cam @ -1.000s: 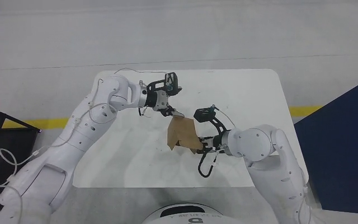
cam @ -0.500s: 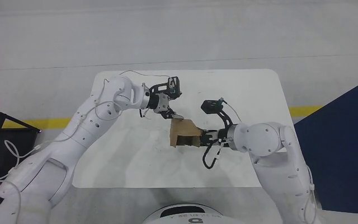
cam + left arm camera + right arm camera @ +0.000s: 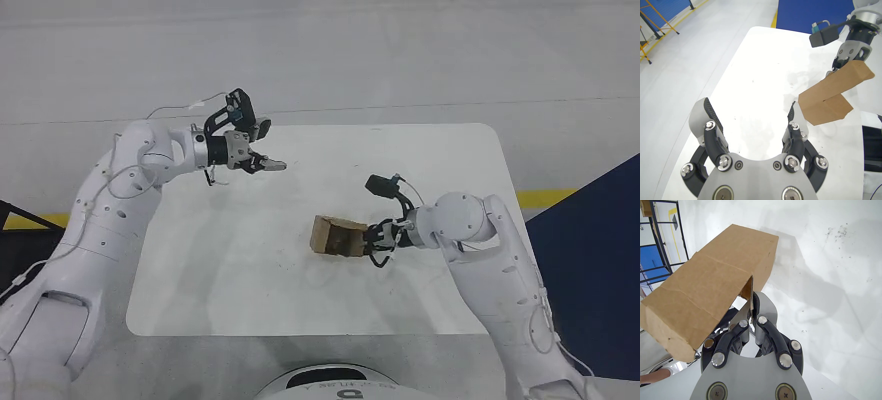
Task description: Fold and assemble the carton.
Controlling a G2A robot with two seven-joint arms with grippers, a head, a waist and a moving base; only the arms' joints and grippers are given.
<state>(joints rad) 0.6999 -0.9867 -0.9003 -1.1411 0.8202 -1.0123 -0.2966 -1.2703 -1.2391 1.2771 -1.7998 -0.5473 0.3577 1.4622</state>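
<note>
Near the middle of the table [image 3: 250, 270], my right claw [image 3: 752, 302] is clamped on a flap edge of the carton [image 3: 711, 275]; my left claw [image 3: 749, 110] hangs spread wide, well apart. Light cardboard, I judge: stiff panels, weak creases, easily crushed. Best hold is a panel edge beside a crease.

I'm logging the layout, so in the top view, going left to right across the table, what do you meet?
left gripper → carton → right gripper, clamped on the carton's right end
</note>
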